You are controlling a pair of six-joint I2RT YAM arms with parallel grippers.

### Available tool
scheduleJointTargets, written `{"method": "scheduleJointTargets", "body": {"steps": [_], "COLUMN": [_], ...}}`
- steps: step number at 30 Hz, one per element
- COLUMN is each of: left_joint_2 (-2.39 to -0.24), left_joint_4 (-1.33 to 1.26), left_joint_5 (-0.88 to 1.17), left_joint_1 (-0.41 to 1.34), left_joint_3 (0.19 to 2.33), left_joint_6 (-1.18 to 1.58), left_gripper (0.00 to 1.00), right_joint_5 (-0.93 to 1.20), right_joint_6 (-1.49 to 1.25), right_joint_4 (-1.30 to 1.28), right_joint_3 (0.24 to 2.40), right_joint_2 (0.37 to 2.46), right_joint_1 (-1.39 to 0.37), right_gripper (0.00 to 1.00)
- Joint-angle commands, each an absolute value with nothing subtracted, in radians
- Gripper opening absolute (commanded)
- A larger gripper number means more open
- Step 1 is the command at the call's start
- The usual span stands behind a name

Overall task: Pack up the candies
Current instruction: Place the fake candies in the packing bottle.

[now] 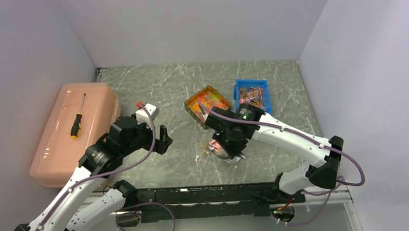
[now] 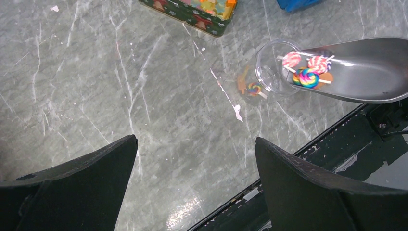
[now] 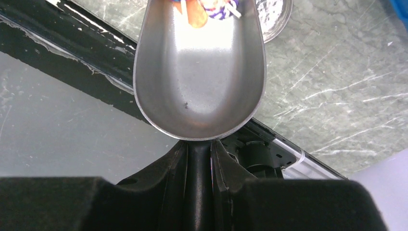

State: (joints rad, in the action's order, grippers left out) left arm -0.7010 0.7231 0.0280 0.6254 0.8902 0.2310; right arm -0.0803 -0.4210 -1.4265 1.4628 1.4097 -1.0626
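Because the right gripper (image 3: 198, 151) clamps narrowly on the handle of the metal scoop (image 3: 199, 82), its lip tips over the clear cup (image 2: 269, 67), upper right of the left wrist view, so the swirled lollipops (image 2: 308, 72) can slide in. More candies (image 1: 207, 101) fill the tin (image 1: 192, 116) and blue bin (image 1: 237, 94), upper centre of the top view; the left gripper (image 2: 195, 144) hangs wide and empty, and no writing is legible.

Metal scoop (image 2: 370, 72) of candies (image 2: 308, 77) at clear cup (image 2: 267, 72)
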Motion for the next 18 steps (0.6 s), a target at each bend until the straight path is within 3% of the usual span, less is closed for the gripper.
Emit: {"method": "scheduleJointTargets", "body": {"steps": [1,18], "left_joint_2": [-0.684,-0.680], "left_joint_4": [0.712,0.710], "left_joint_5": [0.024,0.021], "left_joint_1": [0.624,0.624], "left_joint_3": [0.891,0.890], "left_joint_6": [0.235,0.234], "left_gripper": [0.99,0.99], "right_joint_5": [-0.074,-0.014], "right_joint_6": [-0.395,-0.367], "right_joint_4": [-1.500,-1.503], "right_joint_3": [1.526,1.549], "right_joint_2": [1.431,1.454], "right_joint_1": [-1.050,-1.001], "right_gripper": [0.00,0.00]}}
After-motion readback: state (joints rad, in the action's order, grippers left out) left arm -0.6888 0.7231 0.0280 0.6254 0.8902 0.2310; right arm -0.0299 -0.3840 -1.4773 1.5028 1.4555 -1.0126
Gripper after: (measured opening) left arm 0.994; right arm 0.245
